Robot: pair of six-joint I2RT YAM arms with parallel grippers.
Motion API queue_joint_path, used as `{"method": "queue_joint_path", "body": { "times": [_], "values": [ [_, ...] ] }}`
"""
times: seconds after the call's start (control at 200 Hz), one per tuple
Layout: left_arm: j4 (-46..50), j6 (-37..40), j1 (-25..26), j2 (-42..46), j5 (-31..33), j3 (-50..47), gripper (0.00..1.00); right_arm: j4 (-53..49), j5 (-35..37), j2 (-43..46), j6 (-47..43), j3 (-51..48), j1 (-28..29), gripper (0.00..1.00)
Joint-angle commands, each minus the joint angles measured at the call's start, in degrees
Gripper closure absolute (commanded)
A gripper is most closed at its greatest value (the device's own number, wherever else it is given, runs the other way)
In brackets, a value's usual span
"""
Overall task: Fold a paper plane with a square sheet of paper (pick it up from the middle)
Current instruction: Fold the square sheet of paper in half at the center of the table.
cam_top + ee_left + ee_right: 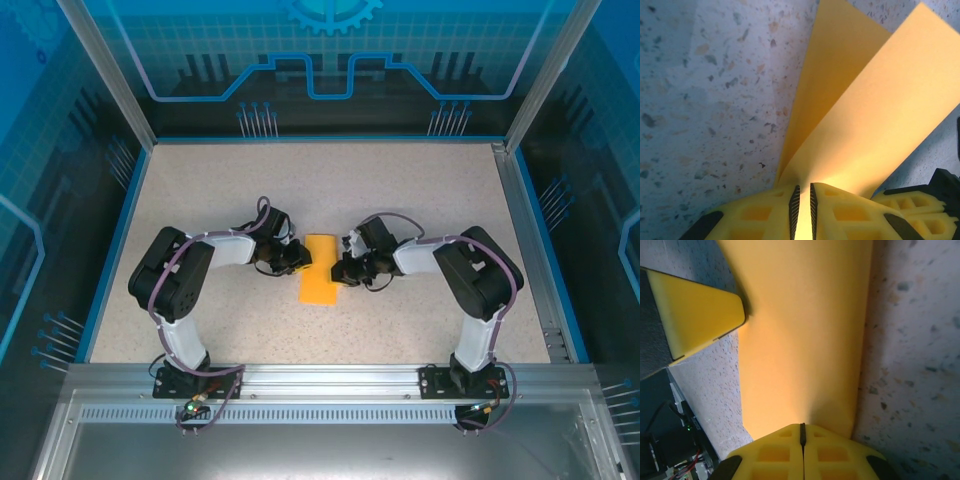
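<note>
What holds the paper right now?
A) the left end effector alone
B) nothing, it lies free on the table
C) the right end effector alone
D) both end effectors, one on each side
D: the paper is pinched in the left end effector and in the right end effector, which meet it from opposite sides.

The square sheet of paper (320,268), plain orange-yellow, is folded into a narrow strip at the table's (420,200) middle, its two layers splaying apart in a V
</note>
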State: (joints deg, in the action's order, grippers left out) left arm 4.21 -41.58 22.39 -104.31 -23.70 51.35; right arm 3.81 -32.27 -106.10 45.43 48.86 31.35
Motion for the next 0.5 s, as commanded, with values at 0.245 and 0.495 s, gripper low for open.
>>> {"method": "queue_joint_path", "body": {
  "times": [0.245,0.495],
  "values": [
    [4.77,1.54,0.44,-4.49,4.07,-1.05,0.81,-1.35,-3.09,-1.76,-1.98,5.32,-3.32,0.94],
    [4.89,1.68,0.46,-4.68,4.02,-0.82,0.81,-4.08,-0.27,-4.88,-3.19,4.75,-2.99,0.95]
  ]
}}
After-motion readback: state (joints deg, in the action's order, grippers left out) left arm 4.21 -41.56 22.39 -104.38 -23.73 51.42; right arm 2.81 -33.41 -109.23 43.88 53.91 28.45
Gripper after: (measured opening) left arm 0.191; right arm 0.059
